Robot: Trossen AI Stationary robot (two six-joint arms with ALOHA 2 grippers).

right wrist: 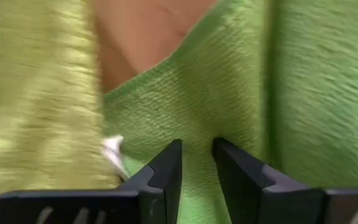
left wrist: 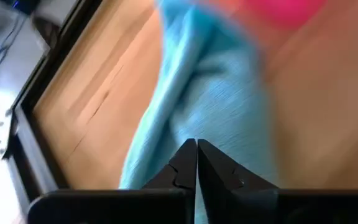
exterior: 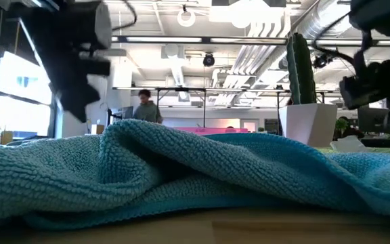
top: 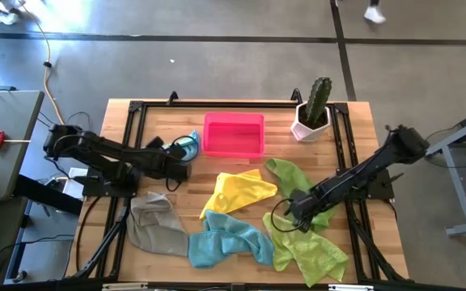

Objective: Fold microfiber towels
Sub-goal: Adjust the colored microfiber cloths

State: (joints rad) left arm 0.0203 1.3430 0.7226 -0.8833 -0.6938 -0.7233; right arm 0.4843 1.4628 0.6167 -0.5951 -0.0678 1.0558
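Observation:
Several microfiber towels lie crumpled on the wooden table: yellow (top: 241,192), grey (top: 156,222), teal-blue (top: 229,242) and lime green (top: 302,242). Another small teal towel (top: 189,145) sits bunched beside the pink tray (top: 233,135), and my left gripper (top: 183,151) is shut, empty, above it. My right gripper (top: 298,214) points down over the lime green towel (right wrist: 241,93). It is open, with a fingertip on either side of a stretch of the cloth. In the low view the teal-blue towel (exterior: 181,169) fills the foreground. My left gripper holds nothing between its two shut fingertips, in the air over the small teal towel. The fingers come from the table's left, slanting down. The cloth runs below the tips toward the pink tray; one layer or several, I cannot tell. My right gripper stands close over the lime green towel; I cannot tell whether its fingertips (right wrist: 166,163) touch the cloth.
A cactus in a white pot (top: 312,113) stands at the far right, next to the pink tray. A black frame (top: 136,109) runs round the table top. Bare wood (top: 168,190) lies between the left arm and the yellow towel.

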